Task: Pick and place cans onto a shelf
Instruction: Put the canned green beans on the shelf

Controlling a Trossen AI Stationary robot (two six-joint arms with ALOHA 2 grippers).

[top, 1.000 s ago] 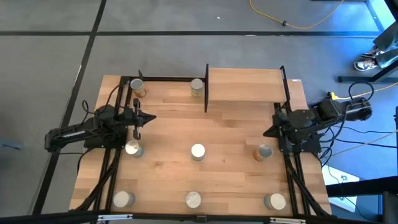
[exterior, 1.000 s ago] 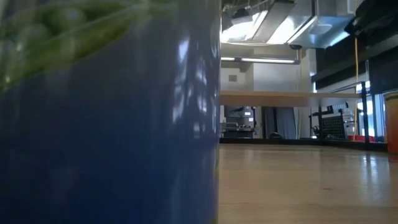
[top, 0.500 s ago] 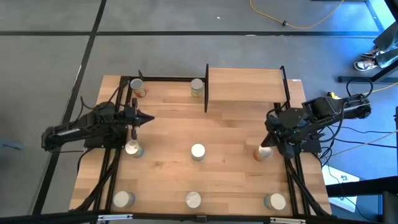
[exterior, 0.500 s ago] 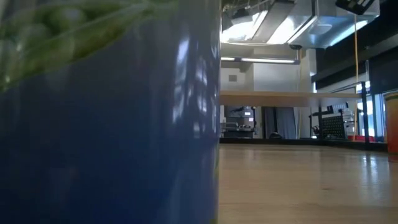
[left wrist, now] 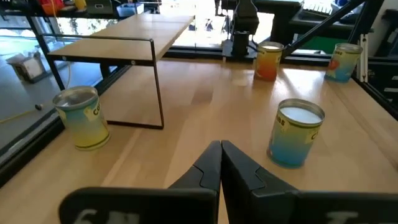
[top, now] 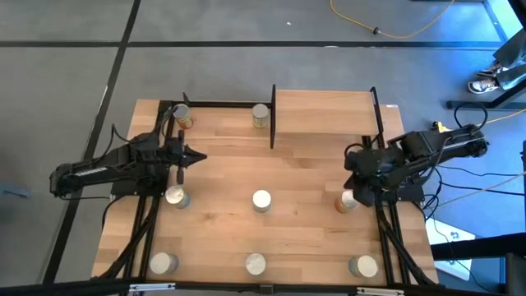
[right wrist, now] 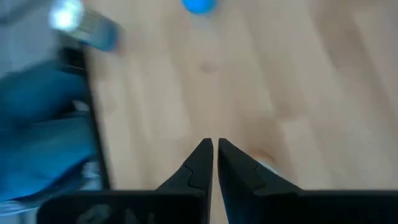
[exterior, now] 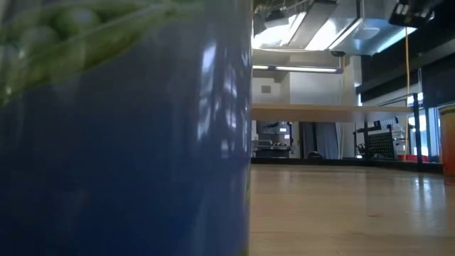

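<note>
No text, brand name or number can be read in any view. The yellow-and-blue can (left wrist: 295,132) and the yellowish can (left wrist: 81,117) in the left wrist view each carry dark marks along the label's edge, possibly lettering, too small to read. The blue can (exterior: 124,142) filling the low view shows pictured peas only.

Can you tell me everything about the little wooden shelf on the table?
The shelf is a flat rectangular board of pale wood, held up level on thin black metal posts. It stands at the far edge of the table, toward the right side. Its top is bare: no can sits on it yet. The space underneath is open. A yellowish can stands on the table just beside its left end, not touching it. Neither gripper is touching the shelf.
</note>
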